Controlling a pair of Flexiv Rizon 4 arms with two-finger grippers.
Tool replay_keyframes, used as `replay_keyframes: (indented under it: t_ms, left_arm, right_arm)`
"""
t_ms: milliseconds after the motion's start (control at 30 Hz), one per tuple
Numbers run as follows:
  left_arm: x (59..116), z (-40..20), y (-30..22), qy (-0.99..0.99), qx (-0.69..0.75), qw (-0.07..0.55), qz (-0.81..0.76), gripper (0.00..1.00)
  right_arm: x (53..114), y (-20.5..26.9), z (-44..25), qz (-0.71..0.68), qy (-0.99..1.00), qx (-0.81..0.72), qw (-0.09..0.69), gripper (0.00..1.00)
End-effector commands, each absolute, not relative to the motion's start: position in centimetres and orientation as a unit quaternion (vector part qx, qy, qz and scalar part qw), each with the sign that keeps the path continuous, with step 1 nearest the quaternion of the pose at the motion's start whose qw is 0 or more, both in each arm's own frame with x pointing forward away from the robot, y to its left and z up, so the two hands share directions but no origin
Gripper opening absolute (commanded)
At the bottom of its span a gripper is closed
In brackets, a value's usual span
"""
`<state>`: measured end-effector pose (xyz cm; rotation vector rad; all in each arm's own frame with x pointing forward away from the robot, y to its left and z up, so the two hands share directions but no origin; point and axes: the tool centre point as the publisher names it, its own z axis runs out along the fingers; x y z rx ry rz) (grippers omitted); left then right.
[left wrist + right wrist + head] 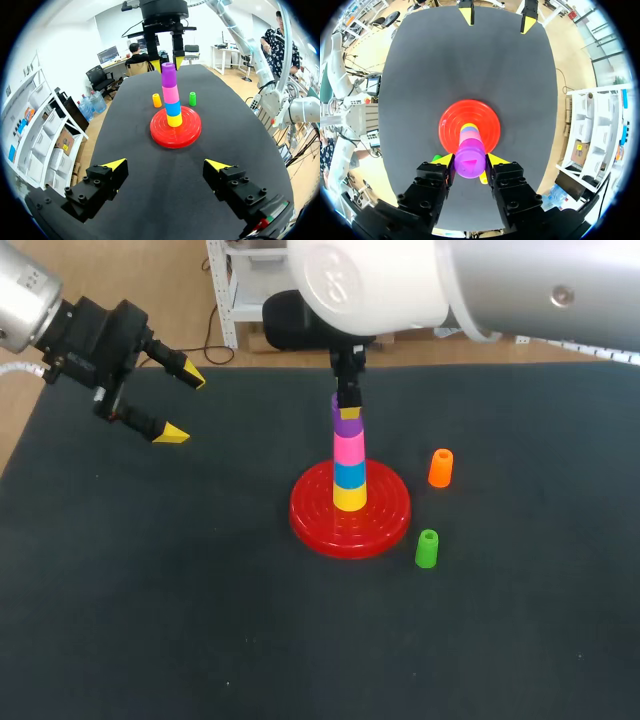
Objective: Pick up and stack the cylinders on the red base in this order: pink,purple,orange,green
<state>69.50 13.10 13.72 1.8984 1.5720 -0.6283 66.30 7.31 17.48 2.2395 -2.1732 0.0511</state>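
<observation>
1. Right gripper [469, 165], directly above the red base [310, 515], has its jaws closed narrowly on the purple cylinder [347, 426], one finger on each side of its wall.
2. Purple cylinder tops the column on the base's centre. It looks like light, stiff, smooth plastic, likely to slip if pinched near an end, so a mid-wall grip suits it.
3. Below it sit the pink cylinder [348, 448], the blue cylinder [349, 474] and the yellow cylinder [349, 498], which makes four stacked.
4. Green cylinder [427, 549] stands just off the base's rim on its right. The orange cylinder [440, 468] stands a little further out on the same side. Both are upright and free to be gripped across their sides.
5. Count: six cylinders, one per colour, and one base.
6. Left gripper [185, 406] hangs well apart from the base on its left, its jaws wide and empty.
</observation>
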Motion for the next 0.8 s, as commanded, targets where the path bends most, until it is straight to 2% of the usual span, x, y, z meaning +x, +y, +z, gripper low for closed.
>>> replay_keyframes:
  t_ms: [33,800]
  left_arm:
    - [69.6,13.7,13.1,0.590,0.714,0.294,-0.236,1.00]
    - [69.6,13.7,13.1,0.590,0.714,0.294,-0.236,1.00]
  right_arm:
    - [65.9,6.7,16.8,0.012,-0.703,0.711,-0.004,0.00]
    - [65.5,6.3,15.4,-0.018,-0.723,0.691,-0.017,0.00]
